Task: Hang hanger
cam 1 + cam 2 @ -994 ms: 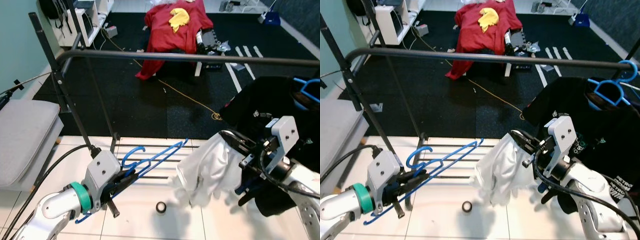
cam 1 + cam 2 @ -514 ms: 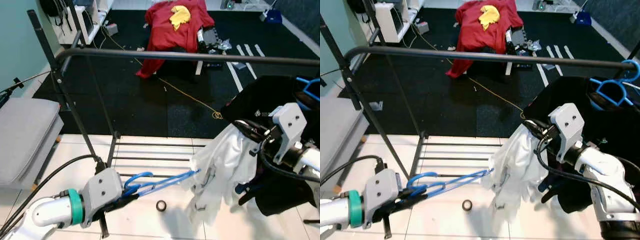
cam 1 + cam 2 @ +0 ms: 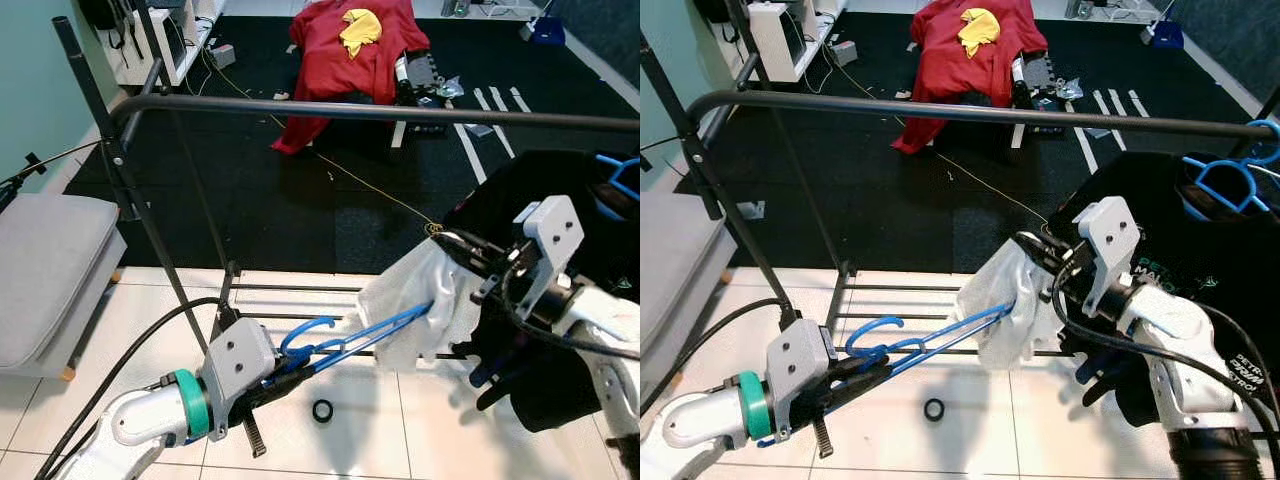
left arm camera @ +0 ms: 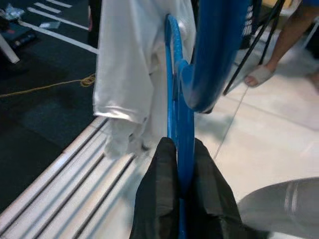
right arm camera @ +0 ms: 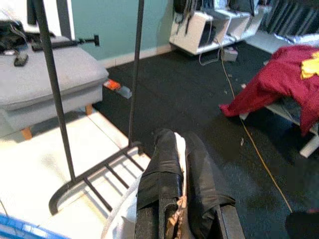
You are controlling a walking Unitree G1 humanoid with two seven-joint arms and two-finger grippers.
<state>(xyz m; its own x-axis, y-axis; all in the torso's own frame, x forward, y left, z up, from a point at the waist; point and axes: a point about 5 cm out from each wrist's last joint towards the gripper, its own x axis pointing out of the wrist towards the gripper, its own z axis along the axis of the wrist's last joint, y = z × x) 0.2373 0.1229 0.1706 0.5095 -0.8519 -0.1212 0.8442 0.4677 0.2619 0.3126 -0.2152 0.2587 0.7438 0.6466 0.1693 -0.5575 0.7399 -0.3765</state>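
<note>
A blue plastic hanger [image 3: 350,335] lies slanted low in front of me, with my left gripper [image 3: 272,385] shut on its lower bar near the hook [image 4: 174,124]. Its far end reaches into a white shirt [image 3: 425,310]. My right gripper [image 3: 458,247] is shut on the top of that shirt, and cloth shows between its fingers [image 5: 164,169]. The black rail [image 3: 380,112] of the clothes rack runs across above both grippers. At the right a black shirt [image 3: 560,200] hangs on another blue hanger [image 3: 1225,175].
The rack's base bars [image 3: 290,295] lie on the white tiles, with a small roll of tape [image 3: 321,411] near them. A grey padded bench [image 3: 50,260] stands at the left. Red cloth [image 3: 350,50] drapes a table on the dark carpet behind. A person's foot [image 4: 259,74] stands close by.
My left gripper has pushed the hanger's far end into the white shirt. My right gripper has carried the shirt left toward the hanger.
</note>
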